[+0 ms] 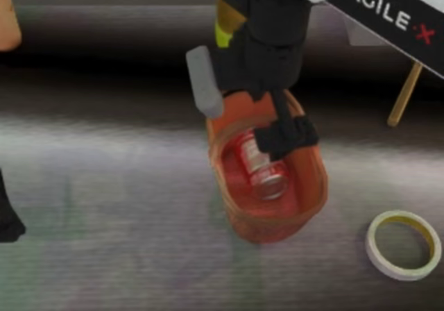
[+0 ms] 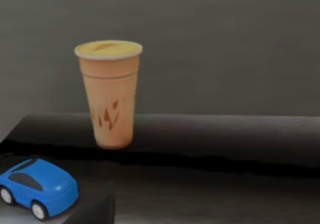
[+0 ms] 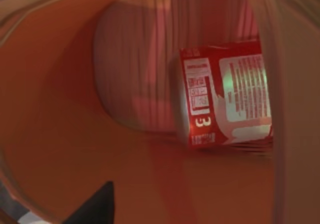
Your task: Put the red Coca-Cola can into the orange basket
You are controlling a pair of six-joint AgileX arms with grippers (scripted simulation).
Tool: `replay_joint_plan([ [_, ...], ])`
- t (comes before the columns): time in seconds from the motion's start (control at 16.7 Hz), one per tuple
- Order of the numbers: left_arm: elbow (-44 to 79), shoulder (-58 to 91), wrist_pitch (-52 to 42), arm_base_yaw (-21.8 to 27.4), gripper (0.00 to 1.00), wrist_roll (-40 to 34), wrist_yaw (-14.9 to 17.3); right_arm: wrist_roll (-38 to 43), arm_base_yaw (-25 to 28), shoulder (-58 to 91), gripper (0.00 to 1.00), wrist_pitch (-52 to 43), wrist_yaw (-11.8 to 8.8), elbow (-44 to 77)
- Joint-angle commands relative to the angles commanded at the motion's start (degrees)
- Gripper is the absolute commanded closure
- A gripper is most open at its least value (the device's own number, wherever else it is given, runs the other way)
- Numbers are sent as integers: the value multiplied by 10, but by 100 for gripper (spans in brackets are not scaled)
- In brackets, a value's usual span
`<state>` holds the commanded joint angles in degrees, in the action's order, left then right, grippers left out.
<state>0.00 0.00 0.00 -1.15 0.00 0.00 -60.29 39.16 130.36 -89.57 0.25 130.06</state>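
At the middle of the tabletop [image 1: 104,186] sits the orange basket [image 1: 305,207], and my right pincer [image 1: 281,141] hangs over its far half; I cannot tell whether it is open. Inside, the red Coca-Cola can [image 1: 262,166] lies on its side on the ribbed bottom. My left arm [image 1: 8,221] rests at the left edge.

Dark streaky counter [image 1: 104,207], grey-black with pale glossy bands running across it side to side. Light pools in the middle, far edge drops into deep shadow. Plain flat grey wall [image 2: 225,44] behind the counter in the left wrist view, no windows or fixtures showing. Counter edge there looks like a rounded black lip, with a darker stripe just under it.
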Motion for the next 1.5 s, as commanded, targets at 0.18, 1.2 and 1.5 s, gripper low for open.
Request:
replay_joint_plan([
  [0.18, 0, 0, 0, 0, 0, 0, 0, 1, 1, -8, 0, 30, 0, -38],
  [1.2, 0, 0, 0, 0, 0, 0, 0, 1, 1, -10, 90, 39, 0, -50],
  [1.5, 0, 0, 0, 0, 0, 0, 0, 1, 1, -10, 100, 39, 0, -50],
])
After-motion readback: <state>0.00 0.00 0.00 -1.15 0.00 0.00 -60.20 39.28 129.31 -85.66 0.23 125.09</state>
